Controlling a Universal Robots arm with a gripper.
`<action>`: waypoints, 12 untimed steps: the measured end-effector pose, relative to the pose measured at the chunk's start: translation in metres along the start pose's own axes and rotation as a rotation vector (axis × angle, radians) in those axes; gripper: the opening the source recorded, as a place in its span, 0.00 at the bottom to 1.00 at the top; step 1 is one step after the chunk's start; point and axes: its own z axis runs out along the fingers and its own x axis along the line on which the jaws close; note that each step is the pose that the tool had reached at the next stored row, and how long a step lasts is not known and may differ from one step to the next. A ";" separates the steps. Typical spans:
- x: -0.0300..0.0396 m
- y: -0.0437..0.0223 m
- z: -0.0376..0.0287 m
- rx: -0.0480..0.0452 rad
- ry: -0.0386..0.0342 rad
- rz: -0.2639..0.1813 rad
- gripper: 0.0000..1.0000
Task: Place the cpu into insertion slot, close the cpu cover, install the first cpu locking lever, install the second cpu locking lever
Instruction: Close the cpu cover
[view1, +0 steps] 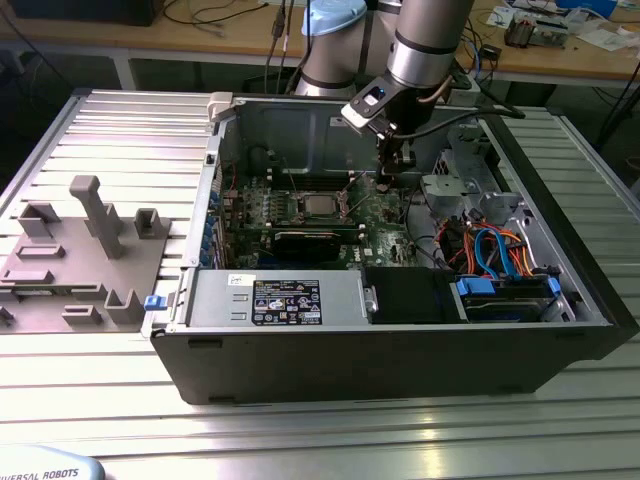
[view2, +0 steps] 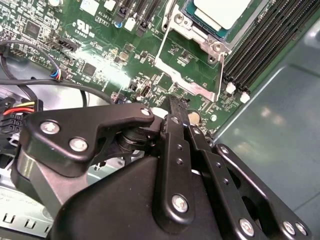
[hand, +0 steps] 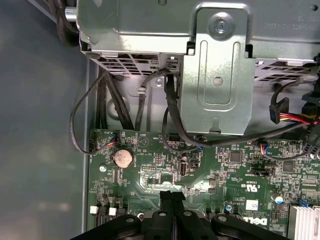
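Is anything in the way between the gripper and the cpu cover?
Nothing visible. In the second wrist view the shut gripper sits just short of the open cover, only bare motherboard between them. The cpu already lies in its socket.

On the near face of the grey power supply box, a black label crowded with white print and marks too small to make out, and just to the exterior view's left of it a little white sticker with a scrawl. At the near corner on the exterior view's left, a line of capitals on a pale casing. In the first wrist view, tiny white part codes all over the green motherboard, a small white printed tag and larger white letters near it, plus a short code on the metal drive cage.
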 end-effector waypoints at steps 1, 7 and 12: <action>-0.0001 0.0000 0.0008 -0.0002 0.0037 0.000 0.11; -0.0004 0.0001 0.0034 -0.0005 0.0091 0.000 0.11; -0.0005 0.0002 0.0066 -0.0005 0.0104 -0.001 0.11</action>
